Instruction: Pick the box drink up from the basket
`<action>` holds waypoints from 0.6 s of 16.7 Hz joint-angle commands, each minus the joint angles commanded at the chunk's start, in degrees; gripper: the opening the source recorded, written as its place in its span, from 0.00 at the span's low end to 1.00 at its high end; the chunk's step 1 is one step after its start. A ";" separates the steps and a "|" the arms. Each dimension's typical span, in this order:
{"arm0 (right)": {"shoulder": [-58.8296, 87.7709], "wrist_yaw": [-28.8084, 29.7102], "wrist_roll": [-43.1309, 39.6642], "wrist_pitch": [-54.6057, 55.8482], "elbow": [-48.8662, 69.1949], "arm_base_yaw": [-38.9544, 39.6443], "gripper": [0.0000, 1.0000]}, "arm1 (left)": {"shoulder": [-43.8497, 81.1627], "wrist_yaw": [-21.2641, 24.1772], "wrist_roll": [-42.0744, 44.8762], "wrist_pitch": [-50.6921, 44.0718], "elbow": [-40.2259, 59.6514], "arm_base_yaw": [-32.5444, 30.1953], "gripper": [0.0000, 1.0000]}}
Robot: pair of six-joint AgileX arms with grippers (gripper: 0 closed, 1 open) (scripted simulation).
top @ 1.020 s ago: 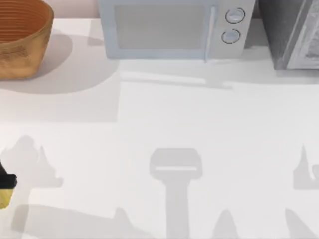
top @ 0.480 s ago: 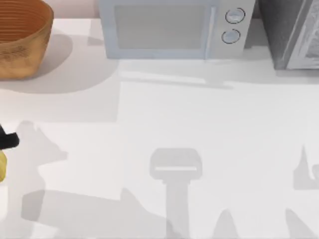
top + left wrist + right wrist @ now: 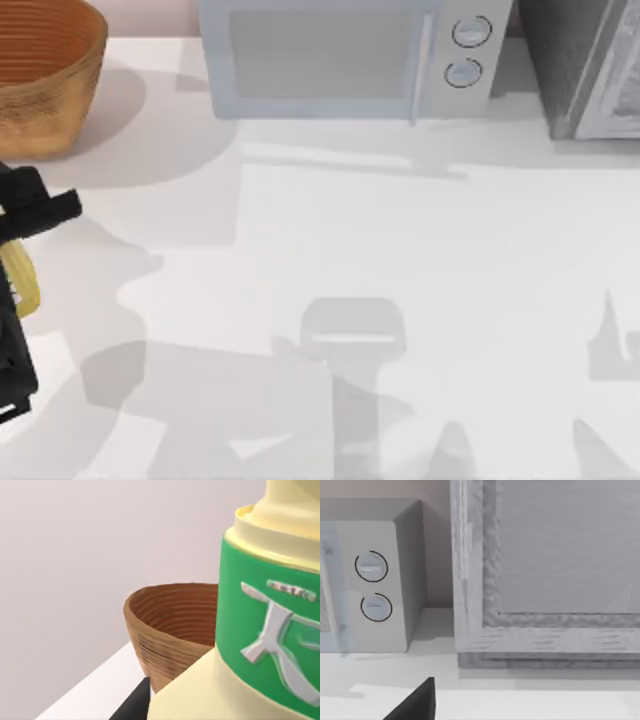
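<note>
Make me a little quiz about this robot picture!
1. True or false: the drink lies inside the basket.
2. What colour is the drink's label? A red, B green, C blue.
3. Fill in: the microwave has ___ round knobs.
Key: 1 false; 2 B; 3 two.

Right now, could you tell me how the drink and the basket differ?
The drink is smooth pale yellow with a green label; the basket is ribbed brown wicker. The basket rests on the table's far left; the drink is outside it, by the left gripper at the left edge. The basket looks much wider than the drink. Right arm idle facing the grey cabinet.
</note>
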 joint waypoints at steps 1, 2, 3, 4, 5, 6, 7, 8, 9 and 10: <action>0.00 0.00 0.00 0.00 0.00 0.00 1.00 | 2.83 -2.34 0.16 2.28 0.61 -1.18 0.00; 0.00 0.00 0.00 0.00 0.00 0.00 1.00 | 5.29 -4.36 0.29 4.24 1.12 -2.19 0.00; 0.00 0.00 0.00 0.00 0.00 0.00 1.00 | 7.34 -6.04 0.38 5.85 1.53 -3.02 0.00; 0.00 0.00 0.00 0.00 0.00 0.00 1.00 | 8.93 -7.33 0.45 7.07 1.83 -3.66 0.00; 0.00 0.00 0.00 0.00 0.00 0.00 1.00 | 9.99 -8.19 0.50 7.88 2.03 -4.08 0.00; 0.00 0.00 0.00 0.00 0.00 0.00 1.00 | 10.43 -8.54 0.51 8.20 2.11 -4.25 0.00; 0.00 0.00 0.00 0.00 0.00 0.00 1.00 | 10.43 -8.54 0.51 8.20 2.11 -4.25 0.00; 0.00 0.00 0.00 0.00 0.00 0.00 1.00 | 10.43 -8.54 0.51 8.20 2.11 -4.25 0.00; 0.00 0.00 0.00 0.00 0.00 0.00 1.00 | 10.43 -8.54 0.51 8.20 2.11 -4.25 0.00; 0.00 0.00 0.00 0.00 0.00 0.00 1.00 | 10.31 -8.44 0.58 8.06 1.83 -3.99 0.00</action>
